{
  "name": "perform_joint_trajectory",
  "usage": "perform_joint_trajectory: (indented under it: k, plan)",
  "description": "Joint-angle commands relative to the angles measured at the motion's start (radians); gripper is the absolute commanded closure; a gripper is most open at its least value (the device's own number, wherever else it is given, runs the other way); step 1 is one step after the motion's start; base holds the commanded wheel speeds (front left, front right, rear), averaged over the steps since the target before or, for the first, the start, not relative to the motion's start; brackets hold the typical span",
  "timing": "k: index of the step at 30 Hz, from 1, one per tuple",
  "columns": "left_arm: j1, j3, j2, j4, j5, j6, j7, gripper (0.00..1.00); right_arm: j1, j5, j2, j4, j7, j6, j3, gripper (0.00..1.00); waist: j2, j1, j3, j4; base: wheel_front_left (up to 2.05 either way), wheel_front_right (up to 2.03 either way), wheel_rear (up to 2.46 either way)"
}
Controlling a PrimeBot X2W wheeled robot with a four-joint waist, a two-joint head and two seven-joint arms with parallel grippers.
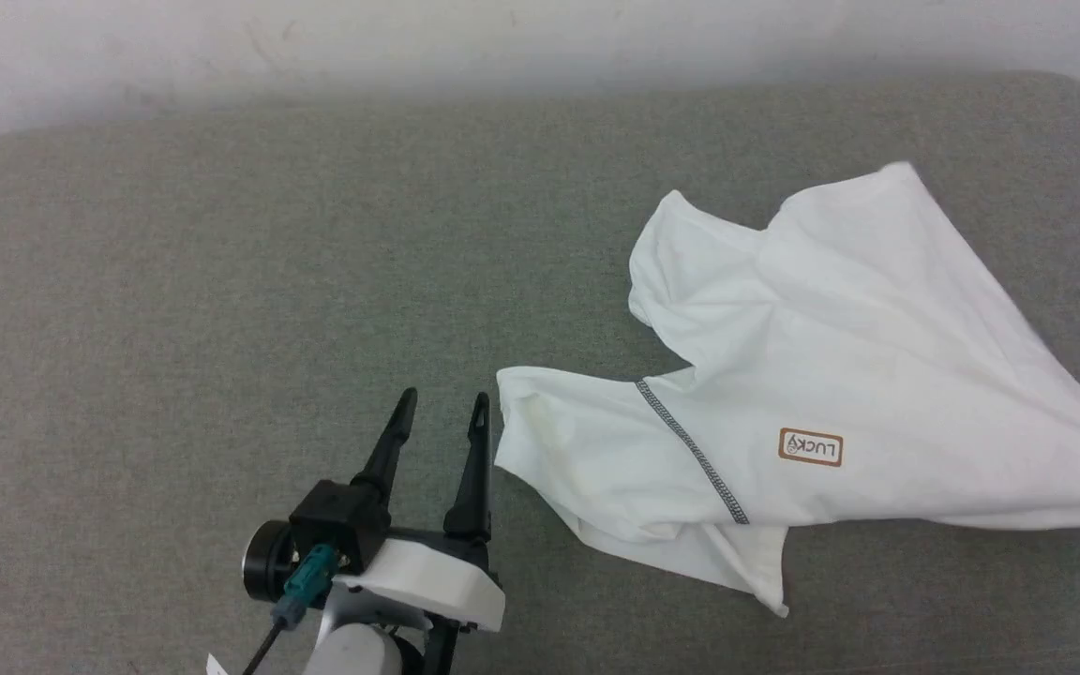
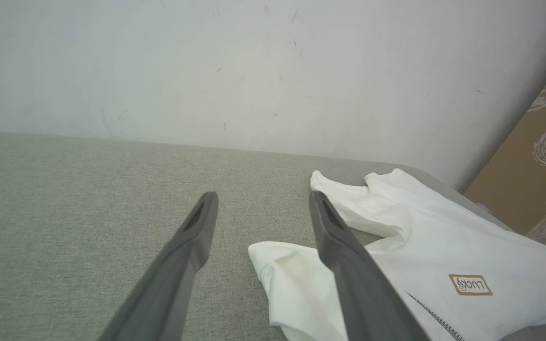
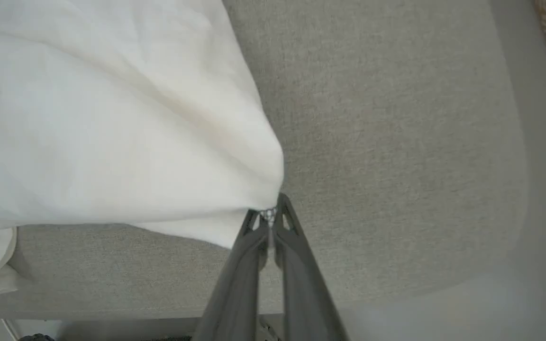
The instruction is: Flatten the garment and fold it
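The garment [image 1: 877, 337] is plain white all over, apart from a grey dashed seam [image 1: 690, 450] and a little patch [image 1: 810, 447] with a brown outline and brown letters. The bench [image 1: 221, 281] is a heathered grey-green weave right out to its edges. The left gripper [image 1: 443, 398] has black fingers, a white housing [image 1: 427, 581] and a teal plug [image 1: 307, 574]. The wall [image 1: 502, 37] is off-white with faint scuffs. The board [image 2: 529, 156] is cardboard brown with white swirls.

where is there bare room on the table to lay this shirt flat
The table's whole left half is bare, from the wall down to the left tool. Right side is crowded: the shirt, its corner pinched in the right tool.
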Motion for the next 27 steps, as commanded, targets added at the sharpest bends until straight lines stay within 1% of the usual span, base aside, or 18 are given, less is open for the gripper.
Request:
perform_joint_trajectory:
  k: [1,4,5,6,7,12,14,17,20,22,24,27]
  plan:
    - [-0.001,0.004,0.000,0.006,0.012,-0.006,-0.005,0.00,0.025,-0.006,0.045,0.017,-0.022,-0.001,-0.019,1.00,-0.0001,0.0003,0.012,-0.002,0.00,0.00,0.00]
    - [-0.007,0.010,0.000,0.013,0.021,-0.009,-0.005,0.00,0.063,-0.046,0.134,0.059,-0.112,-0.001,-0.060,1.00,-0.0001,0.0003,0.021,-0.003,0.00,0.00,0.00]
    - [-0.008,0.012,0.000,0.016,0.023,-0.011,-0.005,0.00,0.071,-0.068,0.162,0.072,-0.152,-0.001,-0.069,0.75,-0.0001,0.0003,0.022,-0.003,0.00,0.00,0.00]
    - [-0.008,0.013,0.000,0.018,0.025,-0.013,-0.005,0.00,0.076,-0.089,0.188,0.081,-0.196,-0.001,-0.079,0.35,-0.0001,0.0003,0.023,-0.001,0.00,0.00,0.00]
    - [-0.008,0.014,0.000,0.021,0.027,-0.014,-0.005,0.00,0.081,-0.113,0.206,0.086,-0.241,-0.001,-0.089,0.00,-0.0001,0.0003,0.022,0.000,0.00,0.00,0.00]
    - [0.006,0.032,0.000,0.028,0.032,-0.017,-0.005,0.00,0.129,-0.268,0.302,0.097,-0.504,-0.001,-0.177,0.00,-0.0001,0.0003,0.002,-0.004,0.00,0.00,0.00]
    - [0.019,0.044,0.000,0.030,0.031,-0.016,-0.005,0.00,0.152,-0.343,0.346,0.089,-0.613,-0.001,-0.233,0.00,-0.0001,0.0003,-0.013,-0.012,0.00,0.00,0.00]
    - [0.037,0.058,0.000,0.036,0.026,-0.015,-0.005,0.00,0.192,-0.457,0.414,0.051,-0.726,-0.001,-0.312,0.00,-0.0001,0.0003,-0.041,-0.022,0.00,0.00,0.00]
    - [0.051,0.064,0.000,0.044,0.026,-0.015,-0.005,0.00,0.230,-0.572,0.491,-0.030,-0.765,-0.001,-0.395,0.00,-0.0001,0.0003,-0.068,-0.032,0.00,0.00,0.00]
    - [0.057,0.064,0.000,0.053,0.030,-0.018,-0.005,0.00,0.257,-0.637,0.548,-0.107,-0.773,-0.001,-0.426,0.00,-0.0001,0.0003,-0.081,-0.036,0.00,0.00,0.00]
    - [0.062,0.063,0.000,0.068,0.032,-0.020,-0.005,0.00,0.287,-0.696,0.605,-0.189,-0.776,-0.001,-0.435,0.00,-0.0001,0.0003,-0.093,-0.040,0.00,0.00,0.00]
    - [0.060,0.049,0.000,0.124,0.031,-0.029,-0.005,0.00,0.335,-0.761,0.678,-0.305,-0.777,-0.001,-0.417,0.00,-0.0001,0.0003,-0.103,-0.045,0.00,0.00,0.00]
